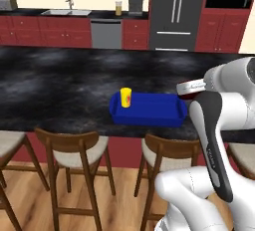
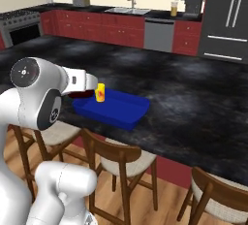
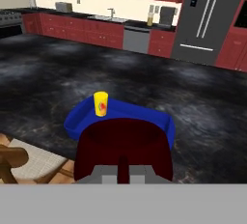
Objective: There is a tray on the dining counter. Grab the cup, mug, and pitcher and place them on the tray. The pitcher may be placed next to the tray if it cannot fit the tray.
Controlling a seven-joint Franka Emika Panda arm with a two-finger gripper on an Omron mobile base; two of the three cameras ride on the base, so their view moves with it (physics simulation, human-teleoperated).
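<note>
I have my gripper (image 3: 123,166) closed tight on the handle of the mug (image 3: 123,146), one finger on each side of it, so the dark red vessel hangs upright in front of my hand with its opening up. I judge this handle grip suits it, since the handle fits between the fingers.

The tray (image 1: 149,110) is my landmark. It sits on the surface, the dining counter (image 1: 60,85), near its chair-side edge. The cup (image 1: 126,97) already stands upright inside the tray, at its left end in the left base view, so the rest of the blue floor is free. The mug rides above the surface just beside the tray's right end, not yet over its rim. The pitcher (image 1: 118,8) stands far beyond the tray, on the back counter right of the sink.
</note>
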